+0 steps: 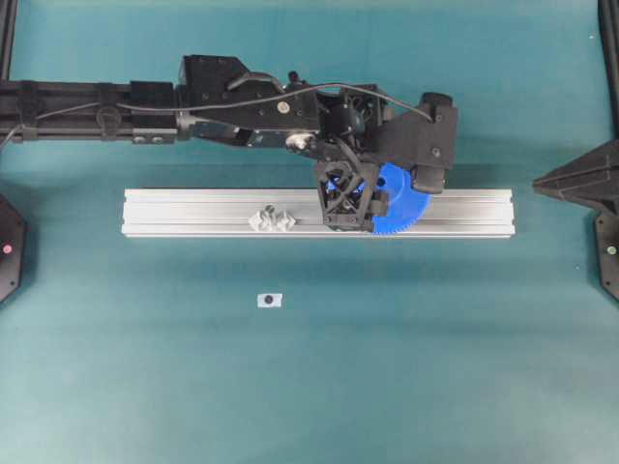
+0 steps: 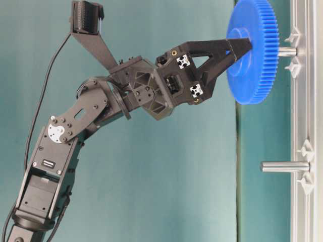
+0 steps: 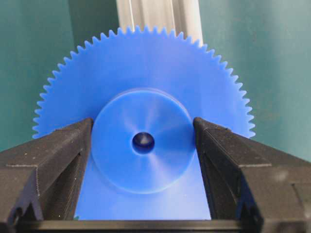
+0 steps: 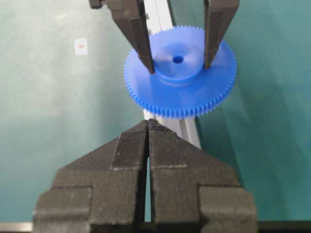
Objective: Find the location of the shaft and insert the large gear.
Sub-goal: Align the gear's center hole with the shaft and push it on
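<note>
The large gear [image 1: 404,208], bright blue with fine teeth, hangs flat above the aluminium rail [image 1: 193,213]. My left gripper [image 3: 143,124] is shut on its raised hub, one finger [image 3: 58,155] on each side. In the table-level view a shaft [image 2: 287,51] stands on the rail right under the gear [image 2: 252,50]. Its tip meets the gear's underside, and I cannot tell whether it is in the hole. A second shaft [image 2: 285,166] stands free further along the rail, with clear feet [image 1: 272,219]. My right gripper [image 4: 148,122] is shut and empty, hovering beyond the rail's right end [image 1: 542,181].
A small white tag with a black dot [image 1: 270,300] lies on the teal table in front of the rail. The left arm [image 1: 97,111] stretches along behind the rail from the left edge. Black mounts sit at the left edge [image 1: 8,246] and right edge [image 1: 609,253].
</note>
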Robot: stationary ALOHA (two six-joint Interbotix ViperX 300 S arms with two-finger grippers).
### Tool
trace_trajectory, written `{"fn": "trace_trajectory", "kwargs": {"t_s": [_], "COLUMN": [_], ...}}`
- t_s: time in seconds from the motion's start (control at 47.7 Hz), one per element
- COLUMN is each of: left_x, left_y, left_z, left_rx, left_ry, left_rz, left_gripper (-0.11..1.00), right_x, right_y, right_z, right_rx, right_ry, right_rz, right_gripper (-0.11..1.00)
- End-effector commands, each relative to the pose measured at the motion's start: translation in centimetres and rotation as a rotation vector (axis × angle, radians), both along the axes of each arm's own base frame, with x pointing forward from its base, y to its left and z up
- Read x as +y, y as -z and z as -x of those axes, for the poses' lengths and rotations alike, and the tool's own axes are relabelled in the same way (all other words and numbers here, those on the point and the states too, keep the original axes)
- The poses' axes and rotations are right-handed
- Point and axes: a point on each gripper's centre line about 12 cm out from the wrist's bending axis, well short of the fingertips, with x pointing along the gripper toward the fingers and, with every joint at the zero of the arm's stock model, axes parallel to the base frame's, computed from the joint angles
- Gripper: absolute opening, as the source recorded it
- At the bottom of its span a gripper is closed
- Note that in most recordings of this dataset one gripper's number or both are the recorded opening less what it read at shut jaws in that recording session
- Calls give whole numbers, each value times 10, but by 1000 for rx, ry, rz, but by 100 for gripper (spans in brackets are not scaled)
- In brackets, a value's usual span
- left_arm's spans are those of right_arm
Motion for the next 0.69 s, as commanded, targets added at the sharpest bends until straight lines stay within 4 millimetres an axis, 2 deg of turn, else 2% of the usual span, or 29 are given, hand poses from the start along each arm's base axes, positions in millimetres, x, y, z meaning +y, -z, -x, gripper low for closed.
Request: {"fn": "trace_trajectory", "kwargs": {"t_s": [0.0,0.671], "left_x": [17,11], "left_y": [-29,-27], "left_z": [1,-4], "left_rx": [-69,-81], "left_ry": [-32,-17], "left_rz": [-15,-18], "left_gripper": [70,70], "right_x": [0,0], "right_y": [-3,-5], "right_z": [-2,0], "right_rx": [-12,-26], "right_ry": [8,10], "right_rz": [-14,-12], "right_gripper": [0,0]}}
